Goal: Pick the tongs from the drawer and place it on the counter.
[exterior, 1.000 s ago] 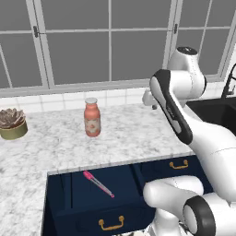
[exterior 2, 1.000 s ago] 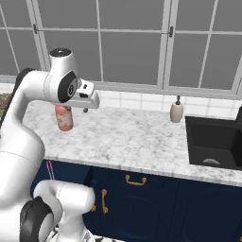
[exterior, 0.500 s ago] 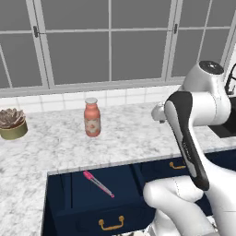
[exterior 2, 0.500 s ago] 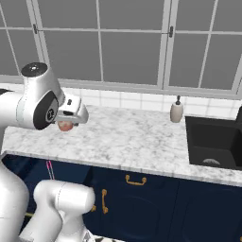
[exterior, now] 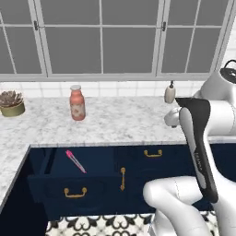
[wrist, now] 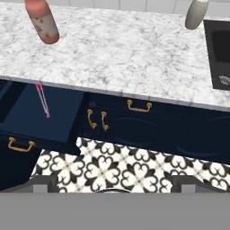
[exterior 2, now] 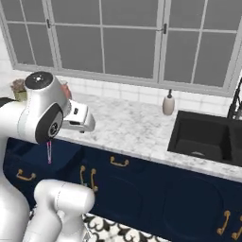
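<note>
Pink tongs lie in the open drawer. The pincer's opening cannot be told; it should descend centred over them.

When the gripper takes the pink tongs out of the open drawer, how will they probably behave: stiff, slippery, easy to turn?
The tongs look long and slim, so gripped near one end they would probably swing or tilt. Their arms seem to be thin metal, likely light yet slippery, and may squeeze together. They lie flat in the drawer, so they seem unlikely to roll.

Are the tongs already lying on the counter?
No, the tongs lie inside the open drawer, below the counter edge.
</note>
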{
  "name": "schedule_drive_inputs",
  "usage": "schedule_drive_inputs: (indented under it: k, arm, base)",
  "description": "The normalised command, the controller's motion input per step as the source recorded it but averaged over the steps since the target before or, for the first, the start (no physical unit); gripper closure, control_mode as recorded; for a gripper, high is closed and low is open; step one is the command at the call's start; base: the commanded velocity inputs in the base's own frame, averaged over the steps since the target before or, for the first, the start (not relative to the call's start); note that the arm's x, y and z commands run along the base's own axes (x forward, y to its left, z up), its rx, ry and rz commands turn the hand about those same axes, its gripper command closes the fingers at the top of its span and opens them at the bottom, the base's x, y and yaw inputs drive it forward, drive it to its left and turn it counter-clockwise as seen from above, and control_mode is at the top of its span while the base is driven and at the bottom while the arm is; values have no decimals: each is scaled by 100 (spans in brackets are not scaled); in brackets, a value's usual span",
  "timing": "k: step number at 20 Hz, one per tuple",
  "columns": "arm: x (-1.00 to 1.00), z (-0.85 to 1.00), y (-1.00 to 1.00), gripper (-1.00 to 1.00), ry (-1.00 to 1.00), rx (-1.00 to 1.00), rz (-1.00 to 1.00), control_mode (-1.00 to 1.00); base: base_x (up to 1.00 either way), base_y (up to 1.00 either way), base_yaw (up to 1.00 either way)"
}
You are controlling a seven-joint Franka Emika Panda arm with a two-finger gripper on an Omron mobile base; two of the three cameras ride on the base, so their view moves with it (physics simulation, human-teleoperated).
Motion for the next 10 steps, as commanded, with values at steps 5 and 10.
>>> schedule_drive_inputs:
  k: [5, 10]
  arm:
    - [0, 0, 0, -100, 0, 0, 0, 100]
    - [0, 0, 0, -100, 0, 0, 0, 100]
  base:
    - [71, -30, 64]
    - [78, -57, 46]
